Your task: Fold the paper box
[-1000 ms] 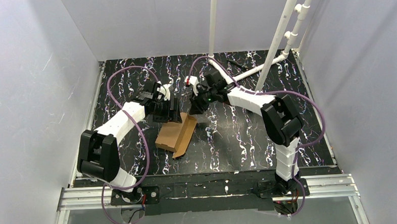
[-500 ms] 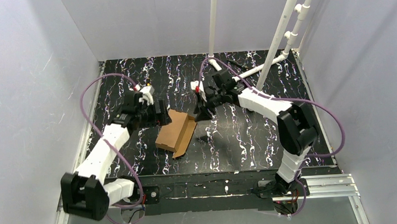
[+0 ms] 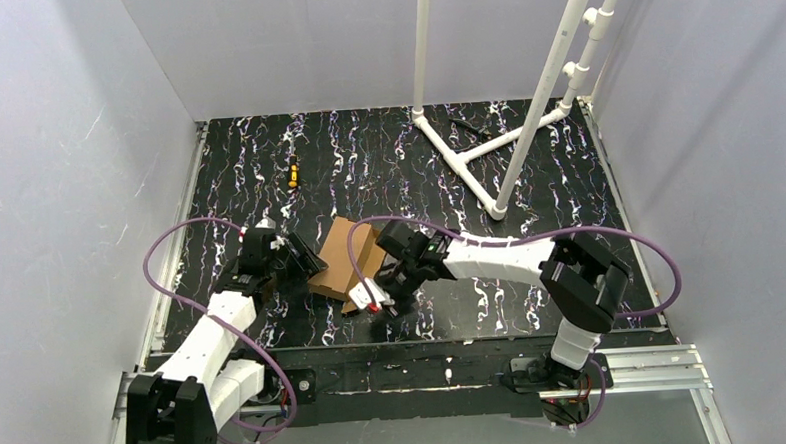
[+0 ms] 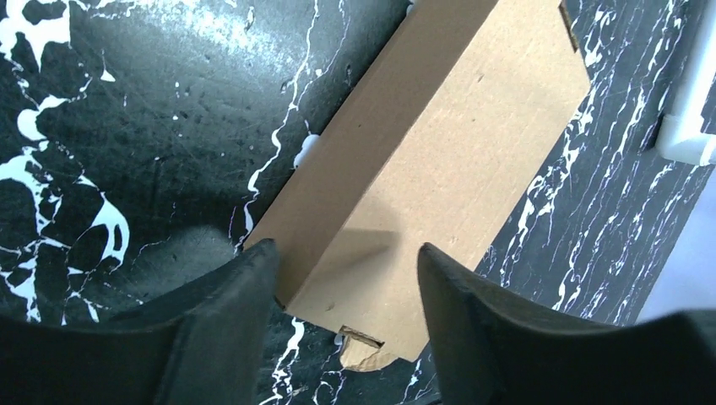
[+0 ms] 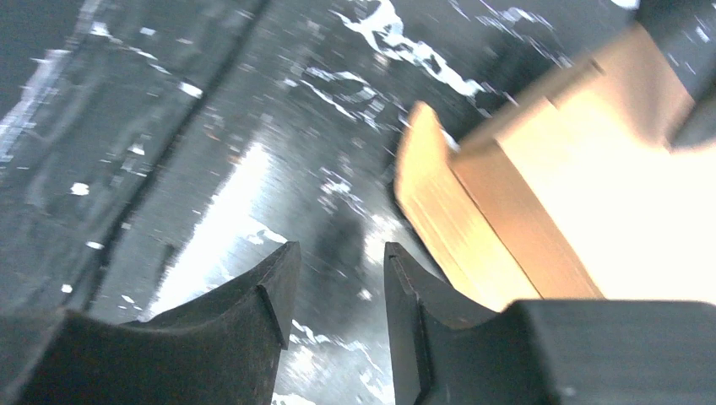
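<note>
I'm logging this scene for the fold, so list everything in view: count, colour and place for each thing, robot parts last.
paper box: one, brown cardboard, partly folded, middle of the table between the two grippers
small tool: one, orange and black, back left of the table, too small to identify
pipe frame: one, white, standing at the back right
table: one, black with white marbling
rail: one, silver, along the near edge, carrying the arm bases
left gripper: one, black, at the box's left side, jaws open over a corner of the box
right gripper: one, black, at the box's near right end, jaws open with only table between them
</note>
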Controlling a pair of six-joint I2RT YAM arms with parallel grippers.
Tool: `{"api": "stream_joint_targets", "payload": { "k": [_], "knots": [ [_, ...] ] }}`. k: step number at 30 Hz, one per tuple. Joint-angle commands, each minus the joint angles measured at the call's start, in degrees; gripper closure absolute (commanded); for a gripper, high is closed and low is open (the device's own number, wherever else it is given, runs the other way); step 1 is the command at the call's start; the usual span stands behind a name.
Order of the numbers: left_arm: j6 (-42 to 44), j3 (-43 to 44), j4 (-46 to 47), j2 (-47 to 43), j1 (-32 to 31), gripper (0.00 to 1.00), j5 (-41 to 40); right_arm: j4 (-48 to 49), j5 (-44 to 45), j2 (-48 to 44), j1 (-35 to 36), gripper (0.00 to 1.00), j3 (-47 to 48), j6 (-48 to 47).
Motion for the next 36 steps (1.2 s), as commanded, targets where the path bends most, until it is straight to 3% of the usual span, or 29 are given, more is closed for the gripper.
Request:
{"api": "stream_joint_targets", "payload": {
  "k": [1, 4, 8, 18, 24, 28, 32, 36],
  "knots": [
    [-0.3, -1.1, 5.3, 0.4, 0.5, 0.44, 3.4, 11.9, 6.0, -0.4, -6.4, 0.73, 1.4, 17.9],
    [-0.1, -1.5, 6.6, 1.2, 0.5, 0.46, 6.0, 16.7, 8.5, 1.6, -8.6, 0.98, 2.4, 26.3],
    [-0.5, -2.0, 9.2, 3.4, 0.5, 0.47, 10.1, 21.0, 13.7, 6.1, -10.5, 0.99, 4.2, 35.5],
    [-2.2, -1.8, 15.5, 9.9, 0.3, 0.47, 18.2, 23.1, 17.9, 12.6, -11.0, 0.99, 10.0, 41.9],
    [-1.8, -1.2, 14.8, 9.3, 0.1, 0.45, 18.2, 20.3, 14.0, 15.2, -12.4, 0.99, 14.4, 40.7],
    [-1.1, -0.5, 10.9, 6.3, 0.1, 0.39, 15.6, 14.0, 11.5, 11.6, -14.4, 0.99, 11.9, 33.9],
    [0.8, 0.0, 7.8, 2.5, 0.2, 0.29, 12.8, 6.7, 1.5, 2.2, -16.8, 0.83, 7.0, 22.1],
    [1.3, -1.1, 9.6, 0.5, 0.5, 0.23, 14.2, -7.6, -11.0, -1.6, -17.2, 0.37, 4.0, -5.0]
  ]
}}
